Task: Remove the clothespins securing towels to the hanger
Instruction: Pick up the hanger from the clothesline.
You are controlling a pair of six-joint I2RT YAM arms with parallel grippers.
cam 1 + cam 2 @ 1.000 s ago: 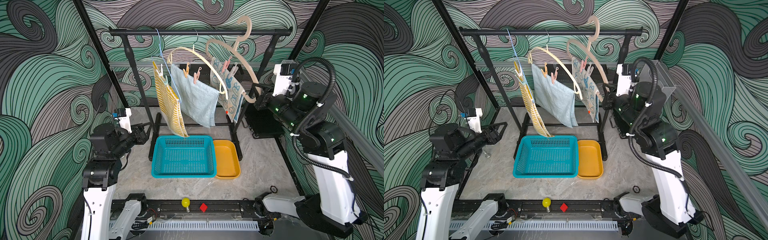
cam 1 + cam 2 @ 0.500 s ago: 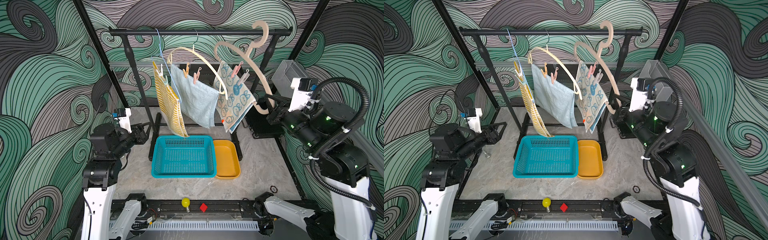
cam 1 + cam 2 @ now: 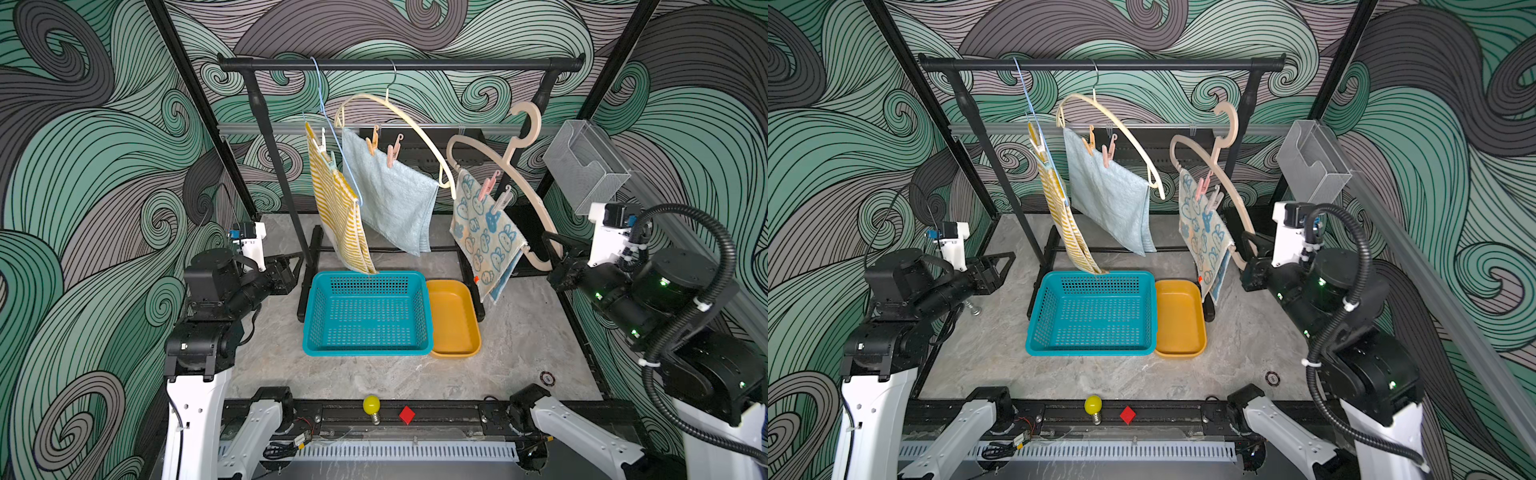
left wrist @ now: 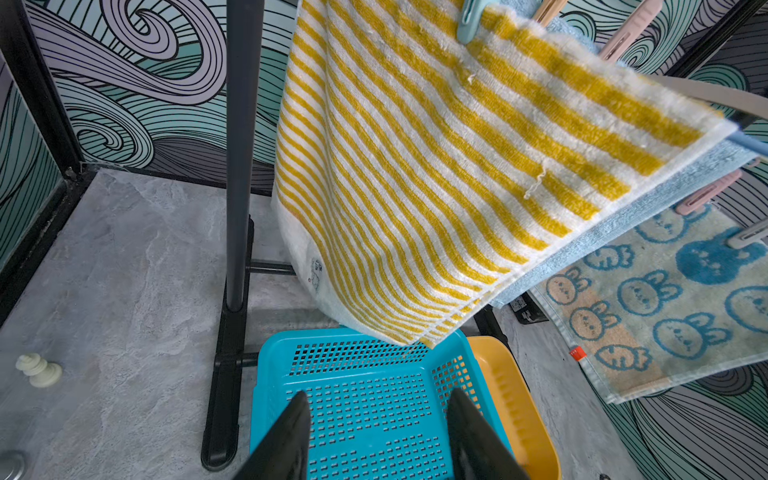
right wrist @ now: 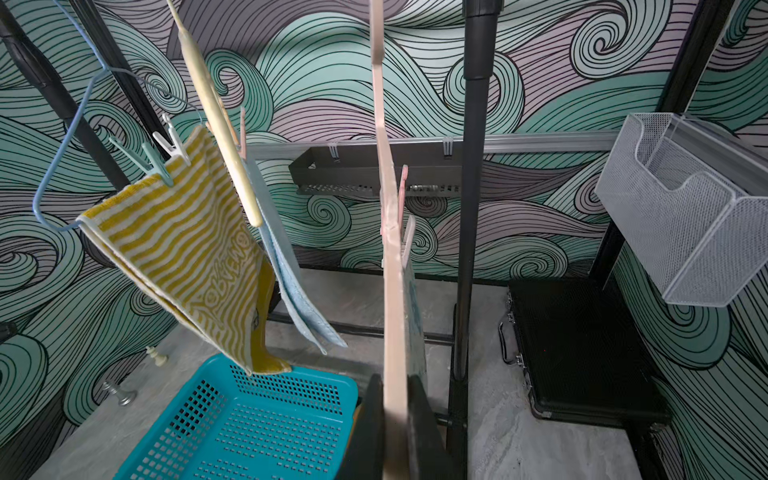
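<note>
Right gripper is clamped on the pink hanger's lower end, its fingers cut off at the frame edge. Right of centre in both top views, the bunny towel carries two clothespins. Seen edge-on from the right wrist, these are mere slivers. Left gripper stands apart, empty.

Left gripper jaws parted (arm folded low), right gripper pinched on pink hanger

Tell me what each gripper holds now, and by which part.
The right gripper grips the pink hanger by the low tip of its arm. The left gripper is open, holding nothing.
</note>
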